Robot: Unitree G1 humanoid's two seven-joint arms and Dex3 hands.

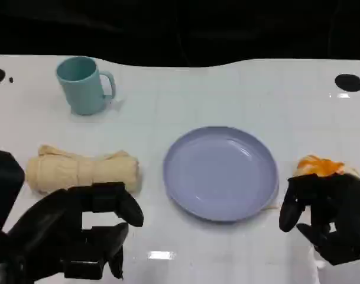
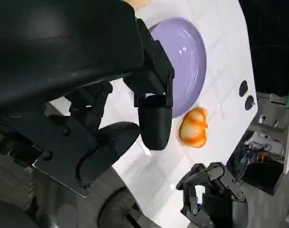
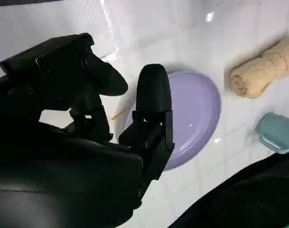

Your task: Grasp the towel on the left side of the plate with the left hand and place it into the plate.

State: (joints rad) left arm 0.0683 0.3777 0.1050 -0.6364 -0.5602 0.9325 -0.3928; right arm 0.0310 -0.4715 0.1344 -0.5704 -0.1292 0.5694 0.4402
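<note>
Nearby, the empty left robot hand (image 1: 85, 228), fingers nearly closed, hovers just short of the towel (image 1: 82, 170).

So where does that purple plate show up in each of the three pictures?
Head view: the purple plate lies at the centre, right of the rolled towel.
Left wrist view: its rim peeks out beyond the left hand, at the picture's top.
Right wrist view: it sits mid-picture, behind the right hand.
Shared landmark: the plate itself; the towel also appears beside it in the right wrist view.
</note>
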